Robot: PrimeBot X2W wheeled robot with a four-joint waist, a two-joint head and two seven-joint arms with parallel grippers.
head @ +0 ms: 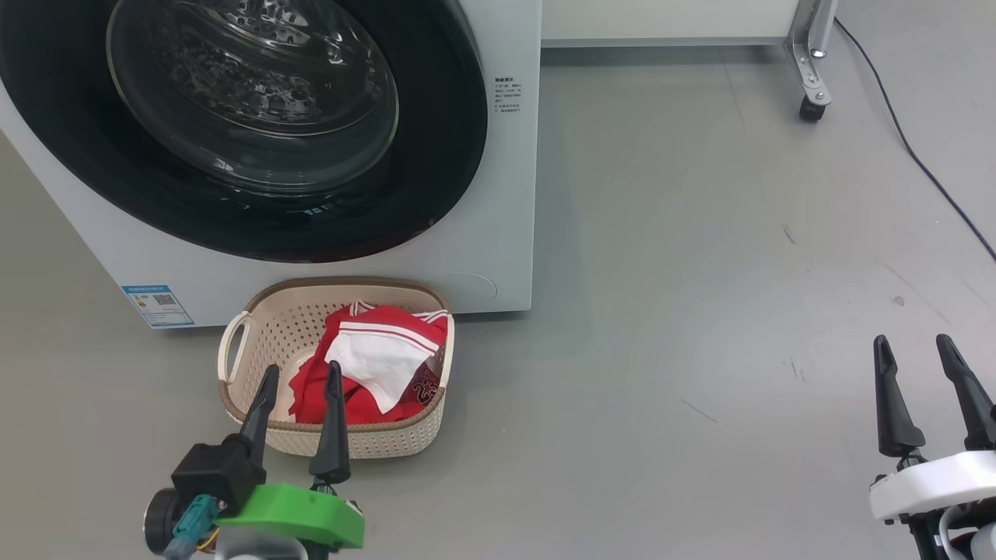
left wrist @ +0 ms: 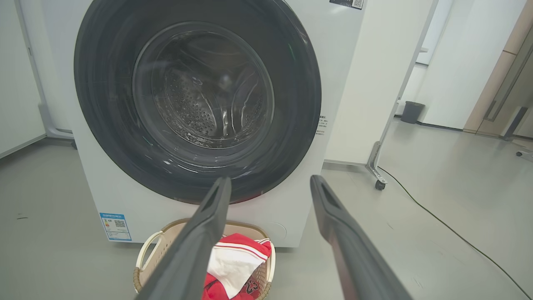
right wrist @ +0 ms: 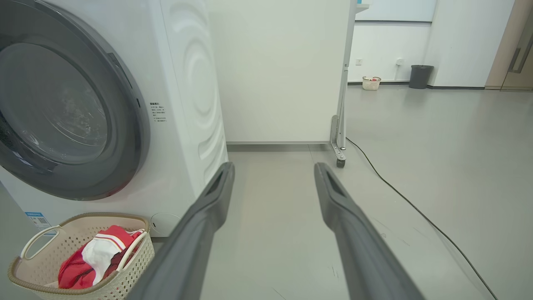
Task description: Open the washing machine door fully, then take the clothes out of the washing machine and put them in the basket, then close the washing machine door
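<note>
Low left in the head view, left gripper (head: 302, 368): fingers apart, empty, tips overlapping the near side of the basket (head: 272, 327). Low right, right gripper (head: 912, 341): fingers spread, empty, over bare grey floor (head: 700, 272), wrist cut by the frame corner. Basket on the floor right before the machine (head: 506, 194), touching it or not – cannot tell; clothes (head: 381, 350) heaped inside, red with a white piece on top. Door (head: 443, 155) shut flush, top cut off by the upper edge. Blue label (head: 158, 305) at the machine's lower corner. Black cable (head: 918, 155) across the floor at far right, near a caster (head: 811, 109).

Left wrist view: left gripper (left wrist: 270, 179) fingers wide apart, holding nothing, pointing toward the door's (left wrist: 104, 104) lower rim. Steel drum (left wrist: 195, 104) visible through the glass, dim under reflections. Basket (left wrist: 164, 246) below, partly hidden behind one finger; clothes (left wrist: 233, 262) inside, "23" legible on the red. White panel (left wrist: 374, 83) on a wheeled leg beside the machine, dark bin (left wrist: 412, 111) by the far wall.

Right wrist view: right gripper (right wrist: 274, 166) fingers spread, empty, pointing along open floor past the machine's (right wrist: 187, 104) side. Door (right wrist: 129, 125) at left, closed, seen at a slant. Basket (right wrist: 125, 275) with clothes (right wrist: 75, 266) at bottom left, cut by the edge. Far off by the wall, bin (right wrist: 420, 76) and a second basket (right wrist: 371, 83), too small for detail. Beside the door, print (right wrist: 158, 112) unreadable.
</note>
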